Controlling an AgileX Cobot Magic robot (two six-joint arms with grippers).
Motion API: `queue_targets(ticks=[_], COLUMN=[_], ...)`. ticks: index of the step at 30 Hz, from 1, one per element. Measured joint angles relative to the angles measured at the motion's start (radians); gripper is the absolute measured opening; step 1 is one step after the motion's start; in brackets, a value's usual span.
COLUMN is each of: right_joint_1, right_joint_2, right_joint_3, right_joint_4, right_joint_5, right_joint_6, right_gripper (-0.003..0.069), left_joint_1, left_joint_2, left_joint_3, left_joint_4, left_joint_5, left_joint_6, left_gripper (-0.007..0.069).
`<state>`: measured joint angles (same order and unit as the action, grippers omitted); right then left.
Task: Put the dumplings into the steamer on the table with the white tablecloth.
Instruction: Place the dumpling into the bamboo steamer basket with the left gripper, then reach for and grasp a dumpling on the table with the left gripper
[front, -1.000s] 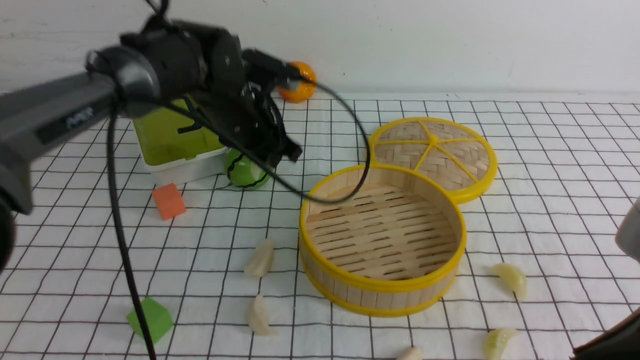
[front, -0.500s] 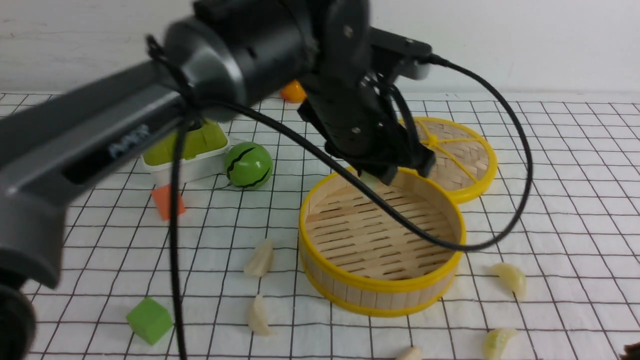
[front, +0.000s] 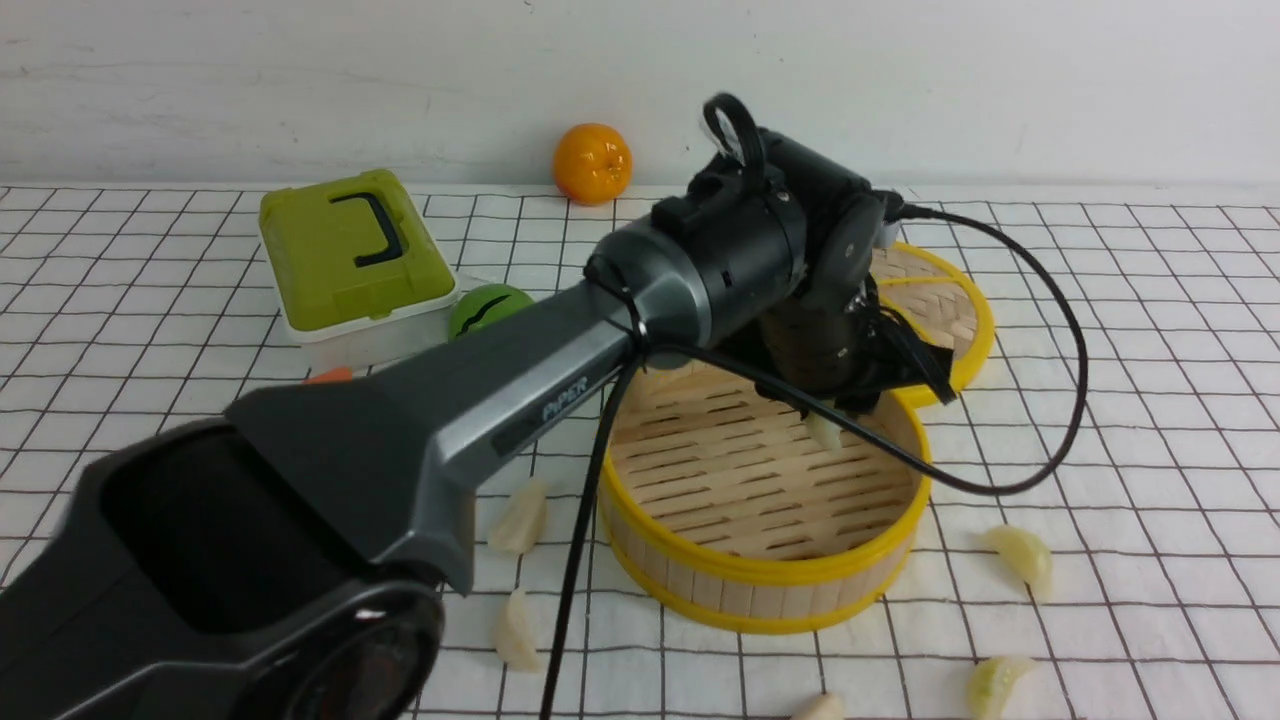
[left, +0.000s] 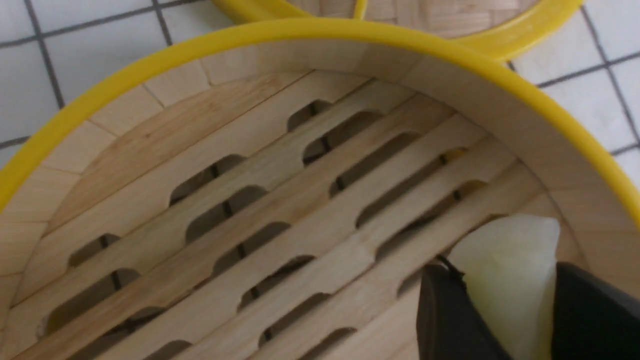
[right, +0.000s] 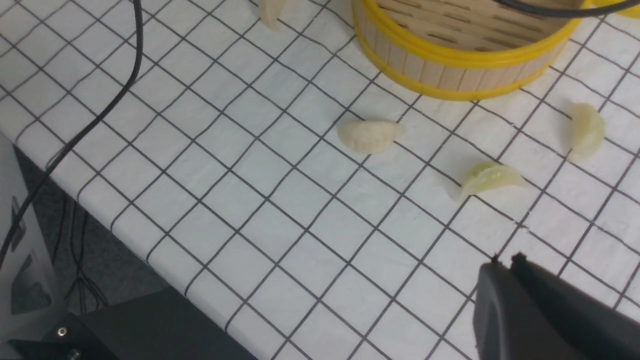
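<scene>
- Front view: the left gripper (front: 838, 408) is now low inside the steamer (front: 760, 578), by its far right wall. Half a second ago it hung above the far rim. One second ago it was near the green box (front: 345, 250), toward the far left corner of the tabletop.
- It pinches one pale dumpling (front: 825, 432) just above the slatted floor.
- The steamer stands about mid-tabletop, toward the near edge, unmoved.
- On the arm I read "PIPER" (front: 566, 397).
- Five loose dumplings (front: 520, 518) lie on the white tablecloth (front: 1150, 330) as before: two left of the steamer, three toward the near right corner.
- There is one lid (front: 950, 300), one orange (front: 592, 163) and one striped green ball (front: 487, 305).
- Left wrist view: the dumpling (left: 505, 260) sits clamped between two black fingers (left: 445, 315), over the steamer (left: 350, 31) floor.
- Right wrist view: the right gripper (right: 506, 262) has its jaws together and holds nothing. It is over the cloth by the near edge. Four loose dumplings (right: 369, 136) show here, one of them cut by the border.
</scene>
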<state>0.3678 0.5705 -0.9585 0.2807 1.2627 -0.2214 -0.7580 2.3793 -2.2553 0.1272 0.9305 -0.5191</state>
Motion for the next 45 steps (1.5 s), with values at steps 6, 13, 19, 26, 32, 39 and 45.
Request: queue_targets(ticks=[6,13,19,26,32,39,45], right_joint_1=[0.0,0.0,0.0,0.0,0.0,0.0,0.0], right_joint_2=[-0.001,-0.001,-0.001,-0.001,-0.001,-0.001,-0.001], right_joint_3=[0.0,0.0,0.0,0.0,0.0,0.0,0.0], right_joint_4=[-0.007,-0.012,-0.015,-0.015,-0.01,-0.003,0.003], right_joint_5=[0.0,0.0,0.0,0.0,-0.02,-0.023,-0.026], right_joint_6=[0.001,0.001,0.001,0.001,0.001,0.001,0.001], right_gripper=[0.0022,0.0028,0.003,0.0036,0.0041,0.0048,0.0049], left_joint_1=[0.0,-0.001,-0.001,-0.001,0.041,0.191,0.25], left_joint_2=[0.064,0.068,0.046,-0.213,-0.465,-0.752,-0.865], left_joint_3=[-0.001,-0.008,-0.091,-0.221,-0.054,0.413,0.812], left_joint_4=[0.088,0.113,0.114,0.142,0.167,0.112,0.062], left_joint_5=[-0.016,-0.01,0.142,0.309,0.31,0.31,0.194], left_joint_6=[-0.122,-0.145,-0.074,0.087,0.121,0.125,0.156], left_gripper=[0.0239,0.034,0.051,0.0555,0.0555,0.0555,0.0553])
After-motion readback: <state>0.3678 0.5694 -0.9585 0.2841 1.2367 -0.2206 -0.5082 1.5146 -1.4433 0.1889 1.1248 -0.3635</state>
